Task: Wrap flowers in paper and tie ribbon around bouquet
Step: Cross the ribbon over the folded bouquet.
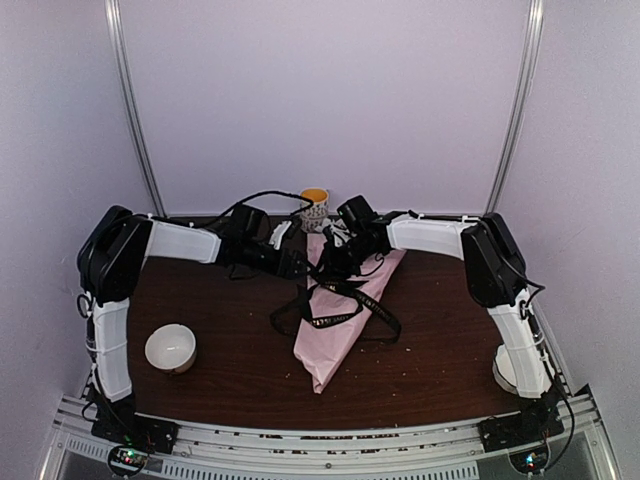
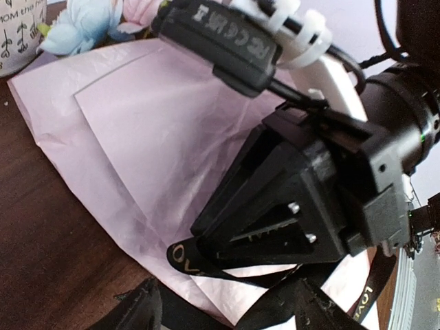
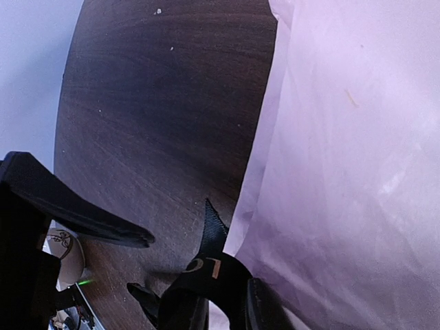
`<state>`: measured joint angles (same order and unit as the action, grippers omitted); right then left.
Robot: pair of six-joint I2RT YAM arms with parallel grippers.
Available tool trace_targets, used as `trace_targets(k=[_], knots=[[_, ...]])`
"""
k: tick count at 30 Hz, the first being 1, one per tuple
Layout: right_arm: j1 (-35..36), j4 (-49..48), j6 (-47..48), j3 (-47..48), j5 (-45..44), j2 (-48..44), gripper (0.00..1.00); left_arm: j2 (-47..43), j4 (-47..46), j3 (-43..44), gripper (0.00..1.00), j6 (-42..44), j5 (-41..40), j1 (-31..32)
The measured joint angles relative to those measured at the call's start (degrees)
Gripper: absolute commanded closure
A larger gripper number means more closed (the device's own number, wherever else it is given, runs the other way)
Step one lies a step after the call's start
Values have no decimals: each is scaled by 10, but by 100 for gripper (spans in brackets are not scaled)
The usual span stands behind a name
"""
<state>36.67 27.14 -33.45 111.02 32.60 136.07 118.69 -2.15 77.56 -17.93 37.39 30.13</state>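
**2 claws meet over the bouquet's wide end**

Near the desk's (image 1: 240, 365) front-left corner stands a white bowl (image 1: 170, 348). At the front-right corner a second white object (image 1: 503, 372) is mostly hidden behind the right arm, and what it is cannot be told.

The bouquet (image 1: 330, 340) lies in the middle of the desk. Its pink paper tip points at the near edge and its wide end faces the far edge. The ribbon (image 1: 345, 315) lies in loose black loops across the cone's middle, trailing onto the wood on both sides.

Both arms rise from the 2 near corners, elbow out by the side edges and reach inward. Their wrists come almost together above the cone's upper half and block much of it from above.

The left gripper (image 1: 298, 265) hangs with its fingers spread wide, gripping nothing. The right gripper (image 2: 189, 247) is angled down at the paper with its jaws drawn narrow, pinching a lettered fold of ribbon at their tip.

Beyond them the flowers (image 2: 82, 24) show at the cone's mouth. A patterned mug (image 1: 315, 210) stands just beside them at the far edge.
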Motion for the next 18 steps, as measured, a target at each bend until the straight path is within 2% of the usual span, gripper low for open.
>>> trace_targets(k=[6, 8, 18], knots=[[0, -2, -2, 0, 2, 0, 82, 38, 28, 31, 29, 5, 6, 1], [0, -3, -2, 0, 3, 0, 83, 47, 29, 39, 33, 5, 10, 3], [0, -4, -2, 0, 7, 0, 85, 61, 31, 57, 91, 8, 33, 4]])
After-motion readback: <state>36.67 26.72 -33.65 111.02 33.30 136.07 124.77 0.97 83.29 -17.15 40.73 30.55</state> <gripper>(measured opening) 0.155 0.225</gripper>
